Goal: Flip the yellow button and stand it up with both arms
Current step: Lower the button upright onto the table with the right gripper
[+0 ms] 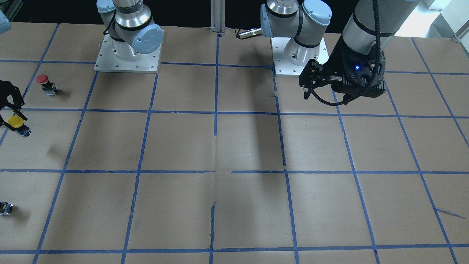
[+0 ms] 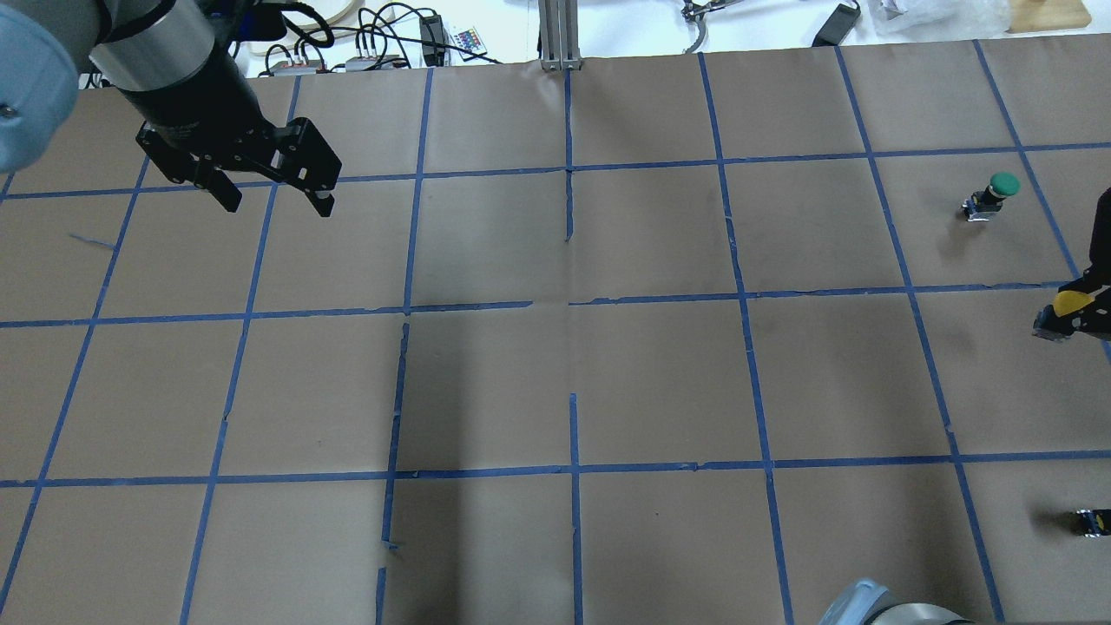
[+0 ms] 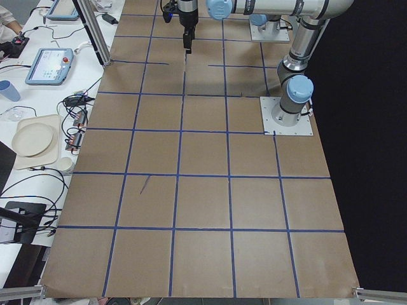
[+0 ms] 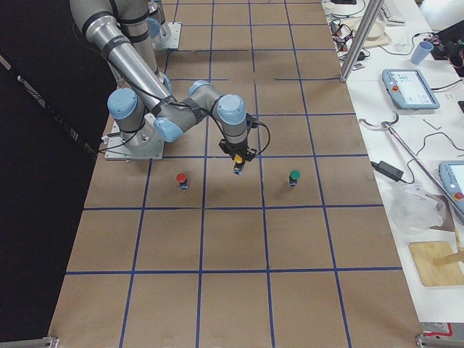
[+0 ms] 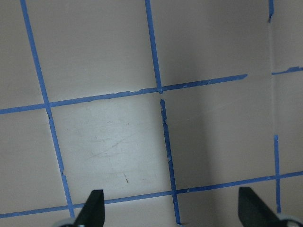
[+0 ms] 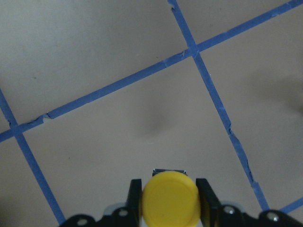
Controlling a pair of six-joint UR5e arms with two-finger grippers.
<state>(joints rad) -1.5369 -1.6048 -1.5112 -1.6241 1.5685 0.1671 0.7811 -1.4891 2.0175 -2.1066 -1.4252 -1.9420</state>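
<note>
The yellow button [image 6: 169, 198] sits between my right gripper's fingers [image 6: 203, 195], its yellow cap toward the wrist camera and its body pointing down. It hangs above the paper, with its shadow below it. It also shows at the front view's left edge [image 1: 15, 122], at the overhead view's right edge [image 2: 1072, 301] and in the right-side view [image 4: 237, 170]. My right gripper [image 1: 9, 115] is shut on it. My left gripper [image 2: 276, 201] is open and empty, hovering over the far opposite side of the table [image 5: 173, 215].
A red-capped button [image 1: 44, 82] stands on the robot's side of the held one. A green-capped button [image 2: 994, 193] stands on its far side. The red-capped button's body shows at the overhead view's right edge. Blue tape lines grid the brown paper.
</note>
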